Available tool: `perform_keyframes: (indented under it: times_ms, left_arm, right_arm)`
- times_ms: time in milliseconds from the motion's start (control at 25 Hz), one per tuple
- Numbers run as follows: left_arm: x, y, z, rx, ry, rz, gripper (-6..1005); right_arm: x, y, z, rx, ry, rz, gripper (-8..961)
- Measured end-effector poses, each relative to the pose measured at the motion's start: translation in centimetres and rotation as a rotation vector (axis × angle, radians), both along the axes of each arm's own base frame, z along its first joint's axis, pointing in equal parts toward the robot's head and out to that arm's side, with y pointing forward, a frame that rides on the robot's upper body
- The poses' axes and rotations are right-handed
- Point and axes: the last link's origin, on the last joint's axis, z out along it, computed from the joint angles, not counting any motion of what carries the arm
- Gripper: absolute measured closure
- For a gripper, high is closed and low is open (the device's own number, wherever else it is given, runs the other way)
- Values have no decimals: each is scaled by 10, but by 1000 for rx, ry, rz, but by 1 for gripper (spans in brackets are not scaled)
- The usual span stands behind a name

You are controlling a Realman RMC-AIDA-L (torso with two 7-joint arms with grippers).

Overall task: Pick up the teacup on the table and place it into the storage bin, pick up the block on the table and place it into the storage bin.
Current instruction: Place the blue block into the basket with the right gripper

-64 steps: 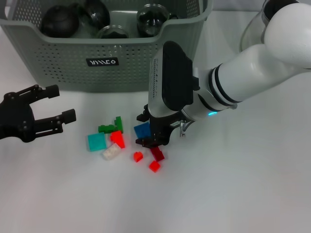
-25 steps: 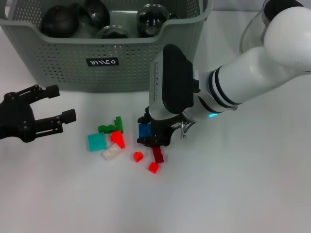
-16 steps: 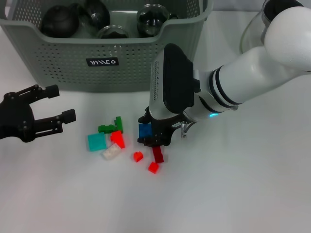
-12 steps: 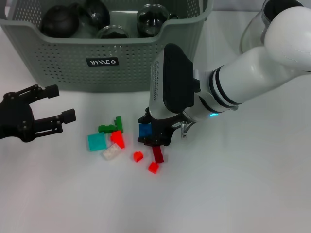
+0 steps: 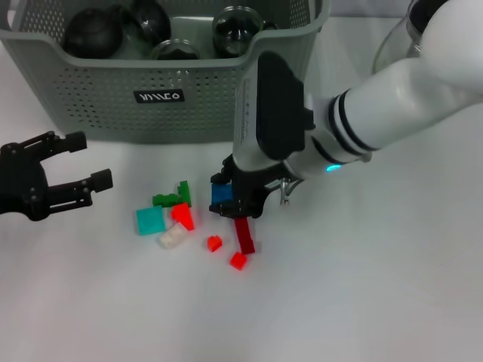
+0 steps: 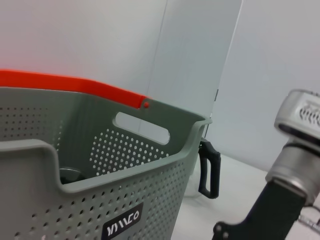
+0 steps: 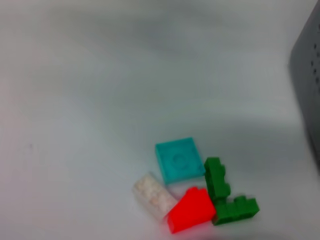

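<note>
My right gripper [image 5: 226, 197] is shut on a blue block [image 5: 220, 193], held just above the table in front of the storage bin [image 5: 98, 105]. The bin is grey-green with perforated walls and a black label; its wall also fills the left wrist view [image 6: 100, 200]. Several dark round teacups [image 5: 90, 32] lie inside it. More blocks lie loose on the table: teal [image 5: 149, 219], green [image 5: 173, 198], a red wedge [image 5: 182, 216], white [image 5: 173, 236] and small red ones [image 5: 238, 260]. My left gripper [image 5: 90, 160] is open at the left, apart from the blocks.
A glass teapot [image 5: 392, 45] stands at the back right beside the bin; its black handle [image 6: 209, 167] shows in the left wrist view. The right wrist view shows the teal block [image 7: 179, 159], green block [image 7: 222, 197], red wedge [image 7: 192, 210] and white block [image 7: 152, 195] on the white table.
My right gripper closed on the blue block and has risen slightly with it toward the bin. The dark red block now lies uncovered. My left gripper shifted slightly left.
</note>
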Motion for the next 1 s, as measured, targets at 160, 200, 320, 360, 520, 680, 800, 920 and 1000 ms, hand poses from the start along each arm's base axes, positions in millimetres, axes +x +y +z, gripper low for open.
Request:
perform_keyframes:
  times_ms: [160,200,320,360,520,680,800,920,1000]
  left_arm:
    - [-3,-4,3,4,13,5,137]
    - [-3,-5,4,4,15,7,137]
    - [-7,-10,6,8,22,19,137]
    - [-8,-12,6,9,23,23,137]
    - [-11,-17,7,14,24,38,137]
    - [-12,-18,7,15,23,42,137]
    - [-11,-17,6,14,20,39,137]
    - [-9,-15,6,14,19,33,137]
    - [-8,-13,6,13,18,29,137]
  right_arm:
    - [-8,6,17,-16,50,-47,528]
    - [-9,8,25,-27,64,-60,528]
    - [-14,7,51,-75,101,-84,528]
    - [-17,6,61,-92,113,-86,528]
    - [-33,1,113,-130,194,-86,528]
    - [-58,-7,164,-183,299,-73,528]
    - [-82,-8,193,-191,386,-62,529]
    - [-111,4,211,-124,472,-54,529]
    - [-127,19,212,-34,509,-72,529]
